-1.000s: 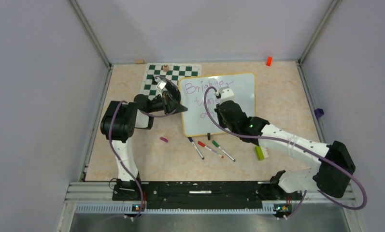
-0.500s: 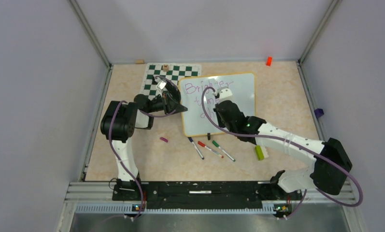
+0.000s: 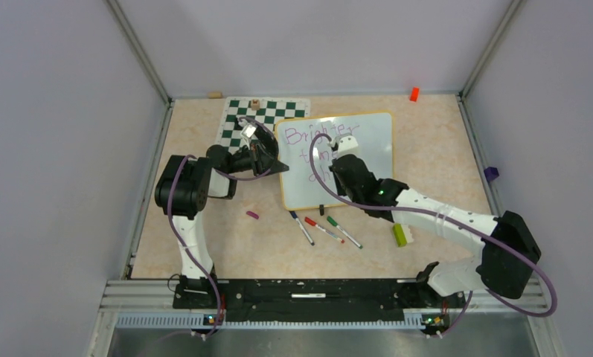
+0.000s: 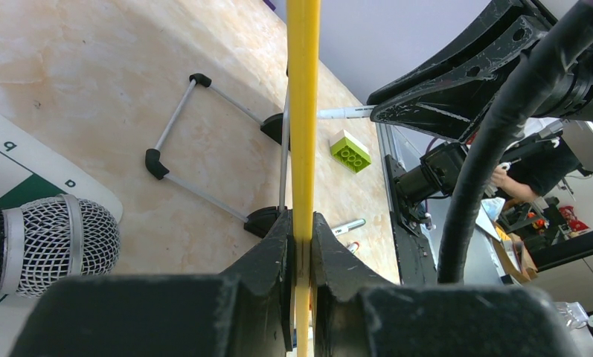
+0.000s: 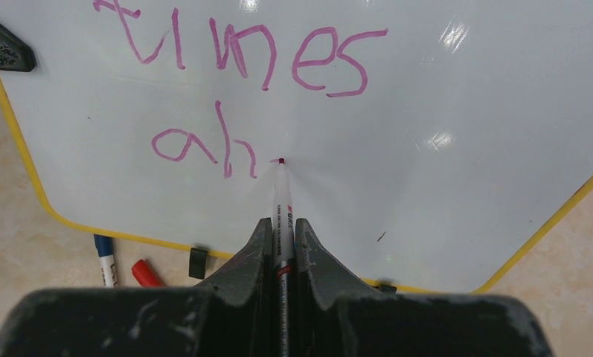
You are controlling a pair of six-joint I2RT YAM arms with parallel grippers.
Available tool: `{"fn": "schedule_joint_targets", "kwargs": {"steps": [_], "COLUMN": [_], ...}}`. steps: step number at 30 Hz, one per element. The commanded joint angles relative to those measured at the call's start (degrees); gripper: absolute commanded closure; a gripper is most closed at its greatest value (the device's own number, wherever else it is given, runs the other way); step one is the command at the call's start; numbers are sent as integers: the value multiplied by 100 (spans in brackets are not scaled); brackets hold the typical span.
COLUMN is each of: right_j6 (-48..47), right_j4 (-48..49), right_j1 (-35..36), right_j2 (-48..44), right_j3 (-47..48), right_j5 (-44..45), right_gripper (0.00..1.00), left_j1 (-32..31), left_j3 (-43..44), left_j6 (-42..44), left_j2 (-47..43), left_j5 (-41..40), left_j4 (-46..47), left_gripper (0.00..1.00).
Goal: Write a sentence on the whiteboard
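**Marker tip on the whiteboard [image 3: 375,149], rim pinched from the left**

The whiteboard lies toward the far edge of the bench [image 3: 442,149], about mid-width, just beside the chess mat [image 3: 237,111]. The left tool [image 4: 302,245] is clamped on the board's yellow rim at its left edge. The right tool [image 5: 281,227] is closed narrow on a marker [image 5: 281,193], whose tip touches the board just right of "ah". The sentence [image 5: 241,52] reads "Brighter times ah". Loose markers [image 3: 323,229] lie by the board's near edge.
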Motion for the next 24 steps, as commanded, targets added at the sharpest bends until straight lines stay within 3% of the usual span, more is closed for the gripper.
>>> {"fn": "schedule_joint_targets", "kwargs": {"steps": [1, 24], "right_j6": [-79, -54], "right_j4": [79, 122], "right_j1": [-157, -180], "right_j2": [-116, 116], "right_j3": [121, 315], "right_j5": [254, -265], "right_gripper": [100, 100], "left_j1": [-44, -44], "left_j3": [63, 51], "left_j6": [-65, -55], "left_j2": [-137, -154], "left_j5": [52, 47], "left_j4": [585, 581], "left_gripper": [100, 100]}}
